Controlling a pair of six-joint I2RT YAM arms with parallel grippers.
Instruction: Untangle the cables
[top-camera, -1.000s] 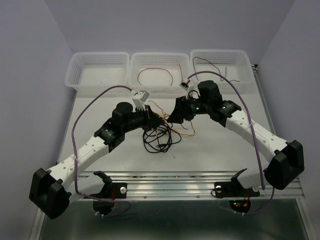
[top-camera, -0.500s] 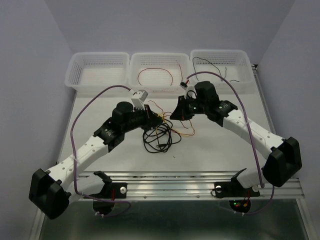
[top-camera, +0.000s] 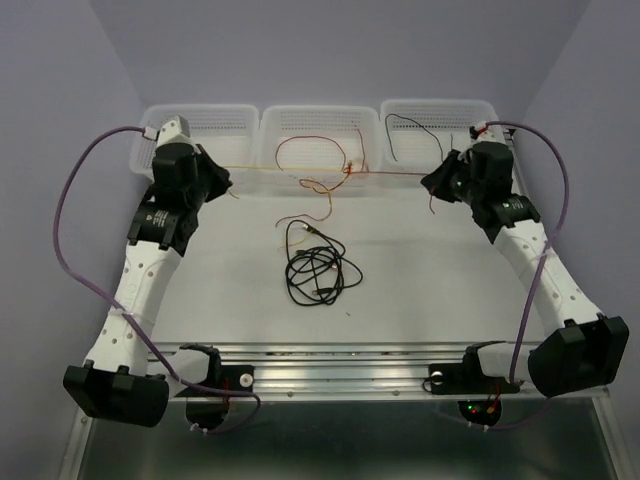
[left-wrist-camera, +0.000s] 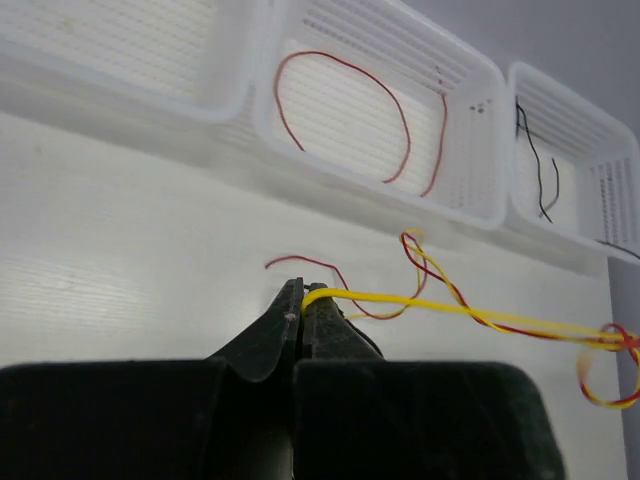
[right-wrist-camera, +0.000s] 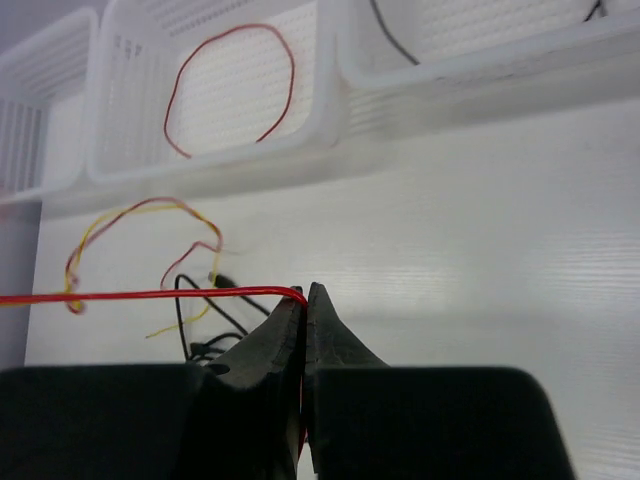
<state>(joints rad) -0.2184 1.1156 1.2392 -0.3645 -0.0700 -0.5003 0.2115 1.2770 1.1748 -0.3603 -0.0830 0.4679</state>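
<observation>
Yellow wire (left-wrist-camera: 420, 303) was pinched tight in your left gripper (left-wrist-camera: 303, 300) out by the left basket (top-camera: 195, 108), and your right gripper (right-wrist-camera: 304, 298) was clamped shut on the red wire (right-wrist-camera: 150, 294) over by the right basket (top-camera: 440, 103). Both wires ran taut above the table (top-camera: 450, 280) and met at a snarl (top-camera: 349, 170) mid-span, so I'd guess you spread the arms wide to pull the twist out. Looked like it hadn't let go yet. Black cable (top-camera: 318, 272) sat coiled on its own nearer the bases, clear of the pull.
</observation>
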